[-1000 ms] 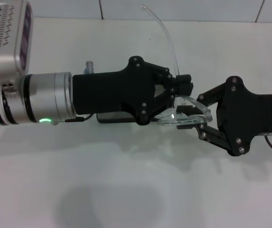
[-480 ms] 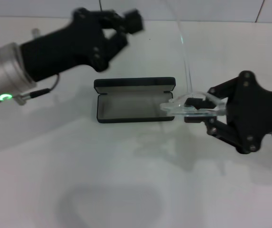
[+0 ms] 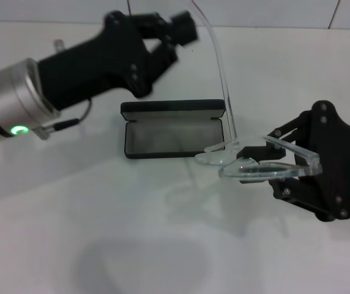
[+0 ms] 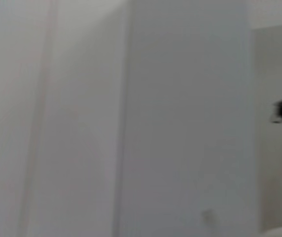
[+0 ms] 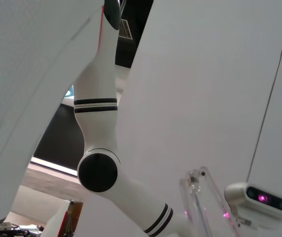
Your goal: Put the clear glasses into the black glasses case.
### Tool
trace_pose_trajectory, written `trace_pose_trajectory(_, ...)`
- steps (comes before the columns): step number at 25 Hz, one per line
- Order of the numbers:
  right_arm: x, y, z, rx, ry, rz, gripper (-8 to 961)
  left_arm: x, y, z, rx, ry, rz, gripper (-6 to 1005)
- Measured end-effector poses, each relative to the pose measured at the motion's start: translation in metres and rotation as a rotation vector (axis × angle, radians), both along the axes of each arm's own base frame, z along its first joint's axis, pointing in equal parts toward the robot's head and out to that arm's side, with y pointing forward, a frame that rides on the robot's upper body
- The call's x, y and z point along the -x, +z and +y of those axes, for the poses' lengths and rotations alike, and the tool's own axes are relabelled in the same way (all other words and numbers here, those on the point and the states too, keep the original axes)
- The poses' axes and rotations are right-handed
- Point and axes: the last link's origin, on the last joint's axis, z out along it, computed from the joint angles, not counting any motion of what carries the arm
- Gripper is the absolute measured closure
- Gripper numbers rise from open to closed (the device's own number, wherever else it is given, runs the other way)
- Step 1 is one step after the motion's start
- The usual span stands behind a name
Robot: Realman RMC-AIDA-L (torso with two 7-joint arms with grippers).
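Observation:
The black glasses case [image 3: 174, 130] lies open in the middle of the table, its grey lining bare. Just right of and in front of the case, my right gripper [image 3: 257, 162] is shut on the lens end of the clear glasses [image 3: 248, 169]. One long clear temple arm [image 3: 221, 79] sticks up and back over the case's right end. My left gripper [image 3: 174, 38] hovers nearly shut behind the case at the back left and holds nothing. A clear piece of the glasses [image 5: 200, 197] also appears in the right wrist view. The left wrist view is mostly a blurred white surface.
The white table [image 3: 132, 233] stretches out in front of the case, and a tiled wall runs along the back. The right wrist view looks up at my own white body and my left arm's wrist camera [image 5: 259, 197].
My left gripper has moved off from the glasses and pulled away to the back left, uncovering the open case. The right gripper has carried the glasses slightly right and toward the front.

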Motion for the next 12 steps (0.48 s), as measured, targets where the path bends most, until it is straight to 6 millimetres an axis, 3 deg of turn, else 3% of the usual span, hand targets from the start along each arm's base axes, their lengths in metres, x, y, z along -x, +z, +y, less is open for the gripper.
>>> trace_pose_trajectory(12,-0.002,-0.009,0.002,0.019,-0.026,-0.028,848,-0.018,-0.012,-0.016,0.059,-0.146,0.025,907)
